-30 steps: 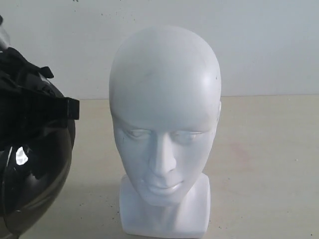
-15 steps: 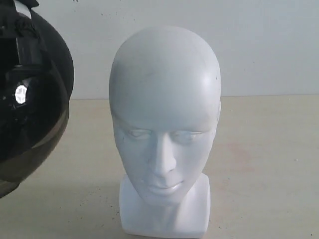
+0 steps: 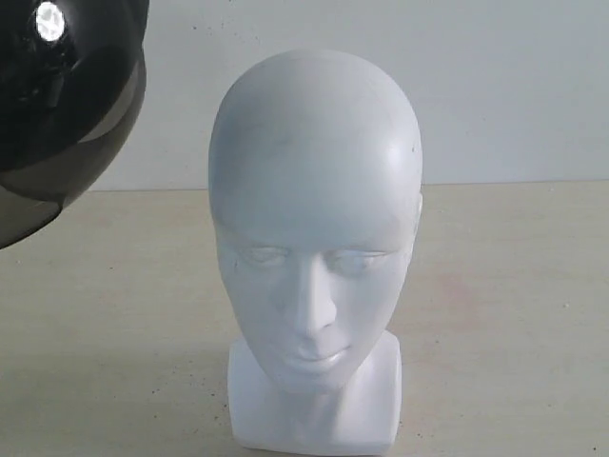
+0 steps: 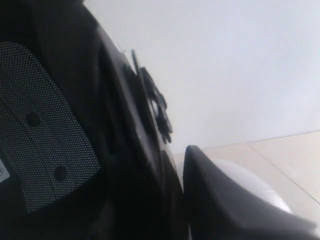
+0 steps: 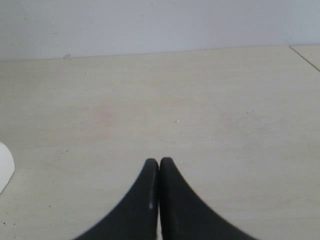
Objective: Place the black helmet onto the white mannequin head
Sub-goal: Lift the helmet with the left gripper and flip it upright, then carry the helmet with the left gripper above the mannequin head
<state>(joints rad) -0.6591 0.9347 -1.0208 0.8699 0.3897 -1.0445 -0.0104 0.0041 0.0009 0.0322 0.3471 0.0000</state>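
The black helmet (image 3: 57, 105) hangs in the air at the exterior view's top left corner, its smoke visor low, left of and apart from the white mannequin head (image 3: 314, 219). The head stands upright on the table, facing the camera. In the left wrist view my left gripper (image 4: 172, 167) is shut on the helmet's rim: one finger (image 4: 225, 200) lies outside the shell and the other is hidden inside by the mesh lining (image 4: 40, 125). The head's white dome (image 4: 260, 187) shows behind that finger. My right gripper (image 5: 159, 162) is shut and empty above the table.
The head stands on a beige table (image 3: 514, 286) before a plain white wall (image 3: 495, 86). A white edge (image 5: 4, 167) shows at the side of the right wrist view. Neither arm appears in the exterior view.
The helmet has risen from table level at the left to the top left corner, turning so that its visor faces down. The mannequin head has not moved.
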